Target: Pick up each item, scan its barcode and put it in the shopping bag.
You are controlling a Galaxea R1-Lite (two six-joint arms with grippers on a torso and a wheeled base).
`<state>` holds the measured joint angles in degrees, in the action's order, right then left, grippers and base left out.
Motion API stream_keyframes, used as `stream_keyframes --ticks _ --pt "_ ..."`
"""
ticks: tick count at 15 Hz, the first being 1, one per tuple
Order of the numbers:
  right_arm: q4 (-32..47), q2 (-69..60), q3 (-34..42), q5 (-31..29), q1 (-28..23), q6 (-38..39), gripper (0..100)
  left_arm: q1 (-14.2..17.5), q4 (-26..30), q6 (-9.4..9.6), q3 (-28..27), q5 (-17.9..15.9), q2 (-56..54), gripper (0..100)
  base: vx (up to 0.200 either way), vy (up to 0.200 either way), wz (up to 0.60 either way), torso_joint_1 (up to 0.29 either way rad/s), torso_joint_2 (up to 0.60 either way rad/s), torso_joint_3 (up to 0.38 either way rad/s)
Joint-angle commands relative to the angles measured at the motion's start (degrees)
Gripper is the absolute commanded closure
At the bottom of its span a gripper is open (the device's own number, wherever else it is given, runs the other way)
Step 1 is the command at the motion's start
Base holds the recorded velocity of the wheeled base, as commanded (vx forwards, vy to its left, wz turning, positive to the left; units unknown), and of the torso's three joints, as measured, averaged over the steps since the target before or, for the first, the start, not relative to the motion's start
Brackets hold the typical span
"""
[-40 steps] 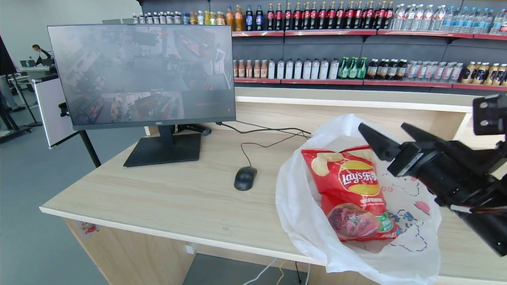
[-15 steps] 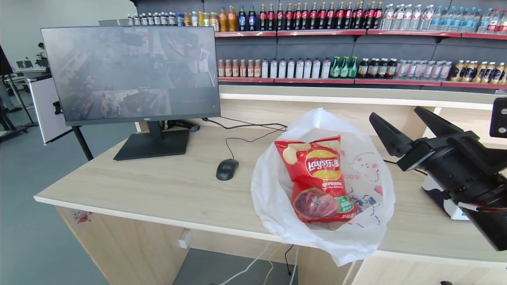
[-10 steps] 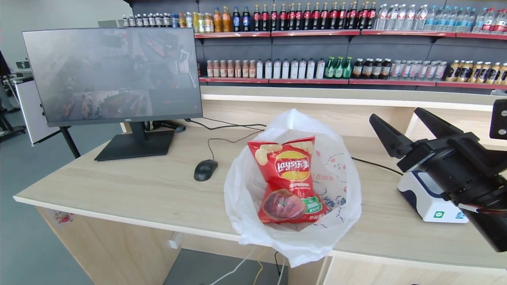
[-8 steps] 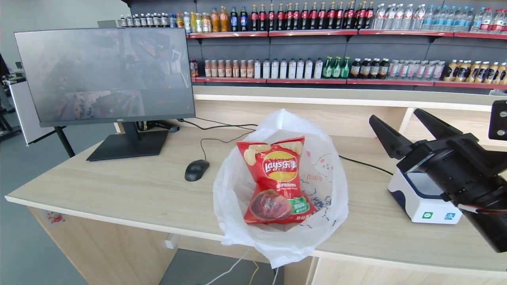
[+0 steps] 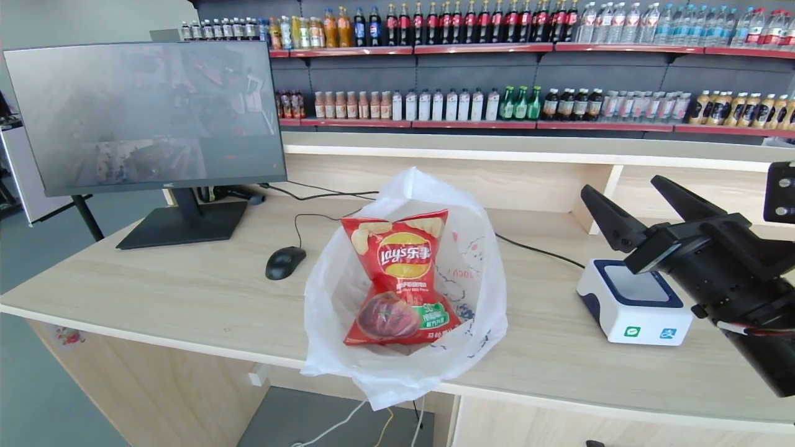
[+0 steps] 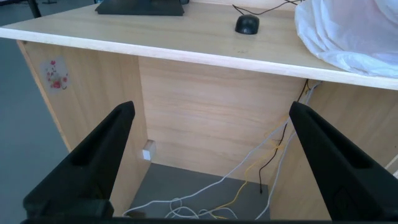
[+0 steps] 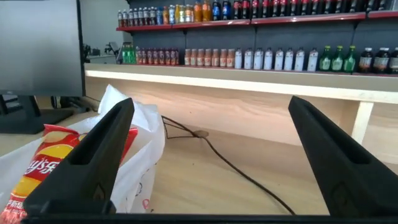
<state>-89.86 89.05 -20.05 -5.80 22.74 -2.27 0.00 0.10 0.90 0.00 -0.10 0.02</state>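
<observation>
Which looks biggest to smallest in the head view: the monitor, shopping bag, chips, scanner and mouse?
1. monitor
2. shopping bag
3. chips
4. scanner
5. mouse
The monitor stands farther back yet looks largest, so none is in doubt.

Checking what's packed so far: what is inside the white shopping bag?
A red chip packet stands in the shopping bag. Anything beneath or behind it is hidden by packet and plastic.
</observation>
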Motion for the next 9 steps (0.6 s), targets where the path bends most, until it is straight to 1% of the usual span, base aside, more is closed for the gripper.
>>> stream_keyframes --ticks 1,2,5,8,9 --pt "-0.1 0.1 0.0 0.0 -0.1 0.0 0 0.0 0.0 -0.02 0.0 0.0 0.0 0 -0.2 0.0 0.0 0.002 0.0 -0.002" --pt "-0.1 0.1 0.0 0.0 -0.1 0.0 0 0.0 0.0 -0.02 0.0 0.0 0.0 0 -0.2 0.0 0.0 -0.012 0.0 0.002" --pt "-0.1 -0.1 0.0 0.4 -2.7 0.2 0 0.0 0.0 0.06 0.0 0.0 0.0 0 0.0 0.0 0.0 0.0 0.0 0.0" --pt "-0.1 -0.1 0.6 0.4 -2.4 1.8 0 0.0 0.0 0.06 0.0 0.0 0.0 0 0.0 0.0 0.0 0.0 0.0 0.0" --pt "-0.1 0.0 1.0 0.4 -2.3 1.9 0 0.0 0.0 -0.2 0.0 0.0 0.0 0 0.0 -0.2 0.0 0.017 0.01 -0.002"
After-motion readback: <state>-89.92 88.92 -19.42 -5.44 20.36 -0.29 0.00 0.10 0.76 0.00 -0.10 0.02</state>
